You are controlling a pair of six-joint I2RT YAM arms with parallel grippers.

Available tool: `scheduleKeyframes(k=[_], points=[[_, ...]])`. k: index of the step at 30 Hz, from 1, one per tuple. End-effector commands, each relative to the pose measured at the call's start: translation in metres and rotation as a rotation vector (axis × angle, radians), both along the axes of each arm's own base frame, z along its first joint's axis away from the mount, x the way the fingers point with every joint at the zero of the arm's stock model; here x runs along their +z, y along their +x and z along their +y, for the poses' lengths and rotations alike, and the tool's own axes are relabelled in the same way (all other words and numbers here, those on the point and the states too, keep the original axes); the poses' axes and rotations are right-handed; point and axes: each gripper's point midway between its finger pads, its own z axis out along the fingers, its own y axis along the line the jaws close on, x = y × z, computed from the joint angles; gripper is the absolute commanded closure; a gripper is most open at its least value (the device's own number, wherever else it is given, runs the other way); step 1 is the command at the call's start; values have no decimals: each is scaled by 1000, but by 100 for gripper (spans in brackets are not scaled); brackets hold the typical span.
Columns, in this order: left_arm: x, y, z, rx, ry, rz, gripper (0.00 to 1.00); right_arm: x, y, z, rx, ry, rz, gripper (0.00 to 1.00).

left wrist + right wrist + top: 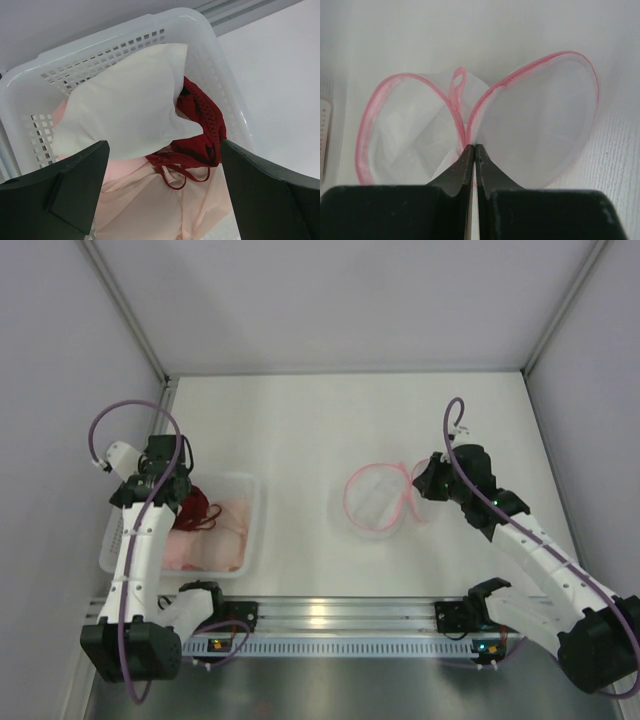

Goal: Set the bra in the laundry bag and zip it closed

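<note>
So the bra (125, 100) was sitting inside the basket (30, 90). It showed as a whitish padded cup lying on top, with the dark red bra (202, 125) tucked against it and pale pink fabric (145, 205) underneath. We couldn't tell whether that pink stuff was part of the same bra. Only the left wrist view gave us any of that; from the top view the basket's contents were just a pink-and-red smudge.

The laundry bag (378, 500) was held up above the table (300, 420), well off to the right of the basket, flopped open. The right wrist view showed what the top one didn't: both mesh halves spread like wings, and the right gripper (473, 150) with its fingers squeezed together on the pink rim where the halves meet. The left gripper (164, 150) hung right above the basket, fingers spread wide, holding nothing.

Count-wise we got one basket, one bag with two halves, one red bra and two grippers.
</note>
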Motion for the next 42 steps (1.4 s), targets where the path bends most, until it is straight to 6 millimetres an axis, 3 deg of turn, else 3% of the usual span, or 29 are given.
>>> scheduleKeyframes(k=[1,5,12,16,20,25,29,37,41,42], points=[[3,-6,9,12,50,28,2,22,12,4,3,34,-72,100],[-15,-3,8,-37,59,83,2,20,12,5,13,35,-59,100],[-5,28,11,-160,126,117,6,21,10,5,5,45,-61,100],[-17,33,9,-206,125,188,10,20,11,4,-6,47,-56,100],[-31,24,12,-194,136,240,18,20,12,5,-4,46,-54,100],[-24,22,17,-165,161,223,34,20,13,6,0,41,-53,100],[-29,21,17,-166,164,249,44,19,14,6,-1,45,-50,100],[-38,27,14,-206,143,277,36,19,14,6,3,44,-54,100],[-42,30,13,-216,139,300,49,21,13,6,3,48,-59,100],[-43,30,13,-214,141,302,59,21,13,6,1,48,-59,100]])
